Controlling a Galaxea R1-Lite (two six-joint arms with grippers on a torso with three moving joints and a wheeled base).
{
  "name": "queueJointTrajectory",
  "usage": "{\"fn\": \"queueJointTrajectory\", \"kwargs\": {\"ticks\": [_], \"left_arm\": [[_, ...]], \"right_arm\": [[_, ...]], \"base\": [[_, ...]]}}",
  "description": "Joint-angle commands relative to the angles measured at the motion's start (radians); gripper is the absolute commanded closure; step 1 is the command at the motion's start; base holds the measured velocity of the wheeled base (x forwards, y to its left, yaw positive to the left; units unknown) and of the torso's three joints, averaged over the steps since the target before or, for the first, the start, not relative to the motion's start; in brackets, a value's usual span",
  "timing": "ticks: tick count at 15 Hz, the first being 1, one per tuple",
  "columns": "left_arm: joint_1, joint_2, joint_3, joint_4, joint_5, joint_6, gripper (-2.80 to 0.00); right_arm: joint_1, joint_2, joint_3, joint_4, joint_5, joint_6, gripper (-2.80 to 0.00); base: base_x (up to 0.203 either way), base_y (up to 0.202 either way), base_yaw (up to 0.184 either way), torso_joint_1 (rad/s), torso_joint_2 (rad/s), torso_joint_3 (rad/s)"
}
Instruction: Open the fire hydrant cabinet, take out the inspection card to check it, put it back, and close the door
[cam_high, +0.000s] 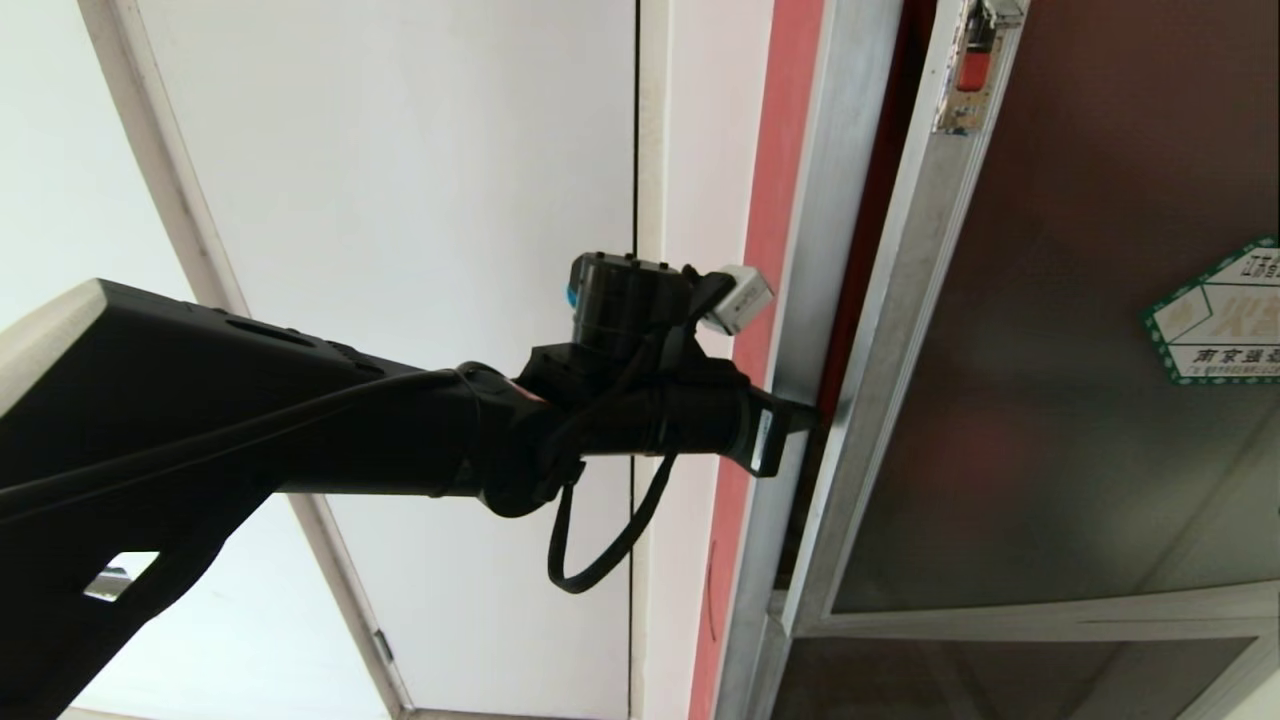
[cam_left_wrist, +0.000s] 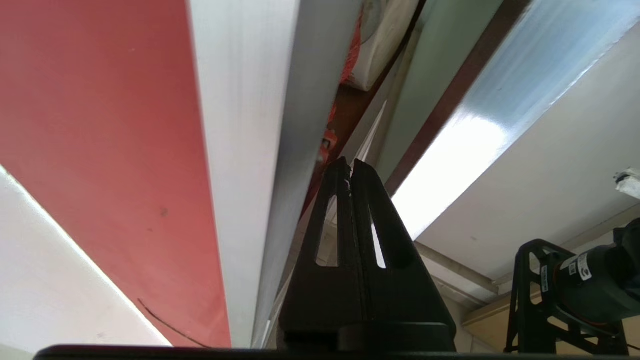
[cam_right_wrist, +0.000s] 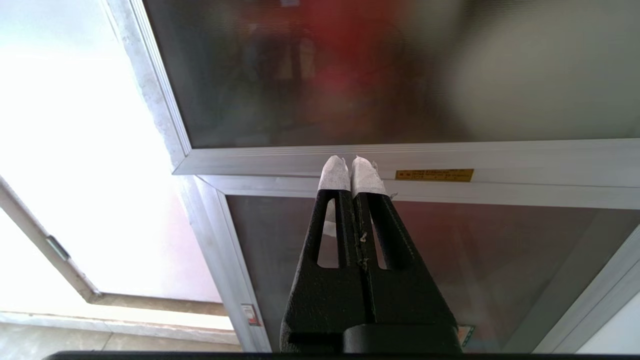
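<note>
The fire hydrant cabinet's silver frame (cam_high: 815, 250) stands at centre right. The door (cam_high: 1050, 420), dark tinted glass in an aluminium frame with a green-bordered sticker (cam_high: 1220, 320) and a small red latch (cam_high: 975, 65), stands slightly ajar. My left gripper (cam_high: 808, 420) is shut, its tips pushed into the narrow gap between frame and door edge. In the left wrist view the shut left gripper (cam_left_wrist: 350, 162) points into that gap, where the red interior and the white rolled hose (cam_left_wrist: 385, 35) show. My right gripper (cam_right_wrist: 351, 162) hangs shut and empty before the glass. The inspection card is hidden.
A plain white door (cam_high: 400, 250) fills the left, with a red wall strip (cam_high: 770, 200) beside the cabinet frame. Below the glass door is a smaller dark panel (cam_high: 1000, 680) under a silver rail with a yellow label (cam_right_wrist: 434, 174).
</note>
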Motion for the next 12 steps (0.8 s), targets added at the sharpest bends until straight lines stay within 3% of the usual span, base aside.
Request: {"fn": "queueJointTrajectory", "kwargs": {"ticks": [1, 12], "left_arm": [[-0.014, -0.009, -0.001, -0.002, -0.003, -0.001, 0.0], [-0.096, -0.066, 0.054, -0.002, -0.003, -0.002, 0.0]], "right_arm": [[0.0, 0.002, 0.003, 0.0, 0.0, 0.0, 0.0], [-0.001, 0.002, 0.003, 0.0, 0.0, 0.0, 0.0]], "base": [[0.0, 0.0, 0.0, 0.0, 0.0, 0.0], [0.0, 0.0, 0.0, 0.0, 0.0, 0.0]]}}
